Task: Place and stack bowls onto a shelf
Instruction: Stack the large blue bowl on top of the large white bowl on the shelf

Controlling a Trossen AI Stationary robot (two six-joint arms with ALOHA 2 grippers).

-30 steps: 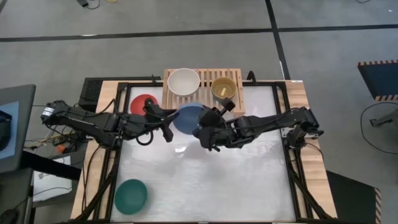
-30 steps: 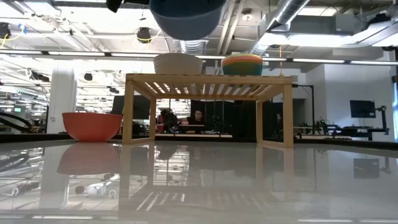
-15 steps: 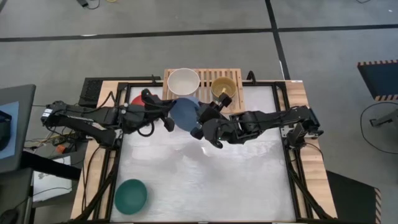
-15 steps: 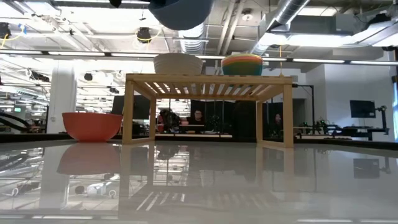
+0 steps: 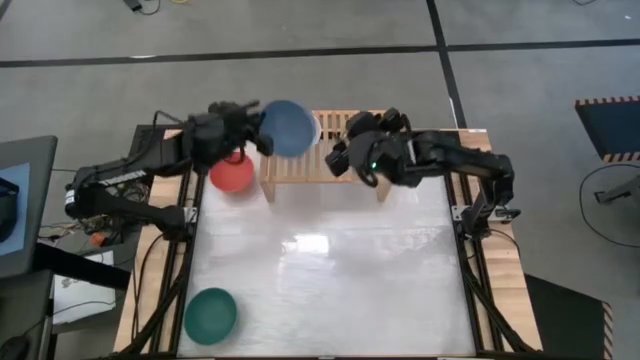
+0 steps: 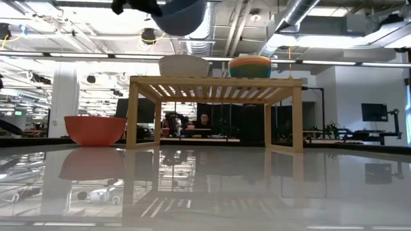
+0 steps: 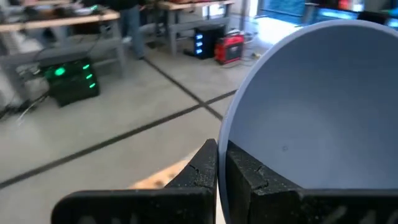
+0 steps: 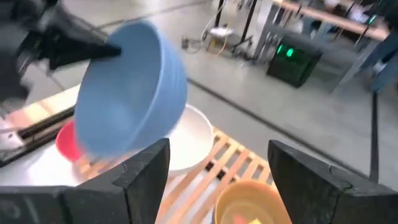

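My left gripper [image 5: 258,134] is shut on the blue bowl [image 5: 288,127], held high above the left end of the wooden shelf [image 6: 215,83]. The bowl also shows at the low view's top [image 6: 182,13]. The cream bowl [image 8: 193,142] stands on the shelf's slats below it. A stack of small bowls, yellow inside on top [image 8: 249,200], stands on the shelf's right part. My right gripper [image 8: 217,163] is open and empty above the shelf's right part, facing the blue bowl [image 8: 127,99]. The red bowl [image 5: 232,172] and dark green bowl [image 5: 210,313] rest on the table. My left gripper pinches the blue bowl's rim [image 7: 225,138], one finger inside the bowl and one outside. The fingers come roughly level from the table's left side. The bowl is lifted clear, tilted, above the cream bowl.
The red bowl sits left of the shelf's left leg [image 6: 133,114]. The dark green bowl is near the table's near left corner. The white table top [image 5: 330,280] lies bare in front of the shelf.
My left gripper has carried the blue bowl up and toward the far edge, from in front of the shelf to above its left end. My right gripper has moved away from the bowl toward the far edge, to above the shelf's right part.
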